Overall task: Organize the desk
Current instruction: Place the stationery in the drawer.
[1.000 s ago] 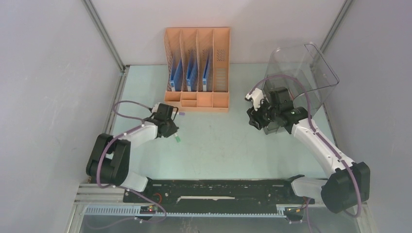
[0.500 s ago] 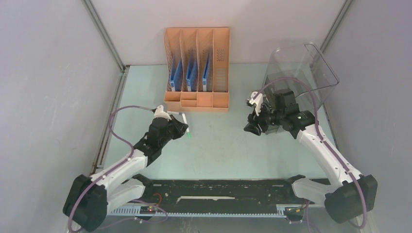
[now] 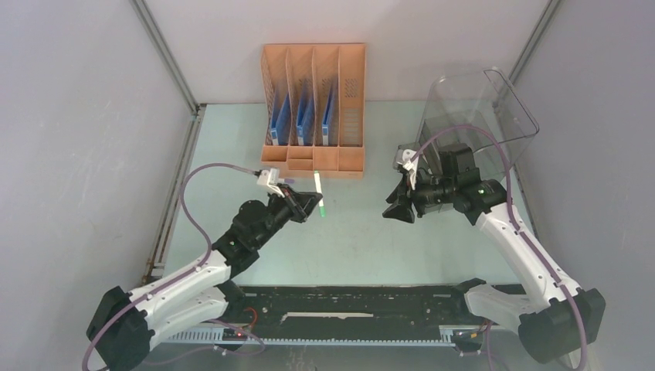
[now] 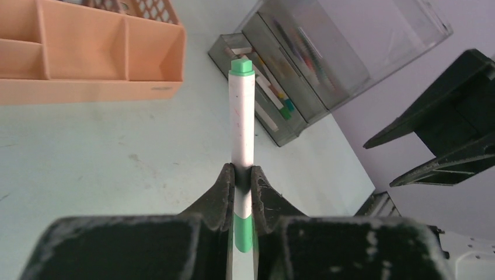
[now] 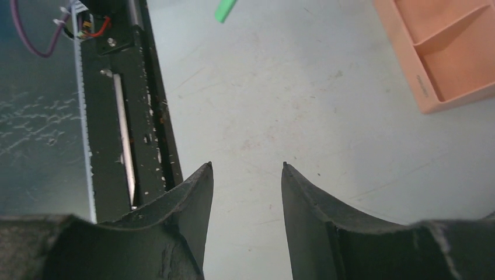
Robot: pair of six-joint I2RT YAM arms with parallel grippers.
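While the left claw (image 4: 243,178) pinches a green-tipped white pen (image 4: 243,122) near the orange rack (image 3: 351,93), the right claw (image 5: 247,181) hangs open, holding nothing

High rear overview of the whole desk (image 3: 355,239); two close wrist views, orange rack (image 4: 87,58) shared.
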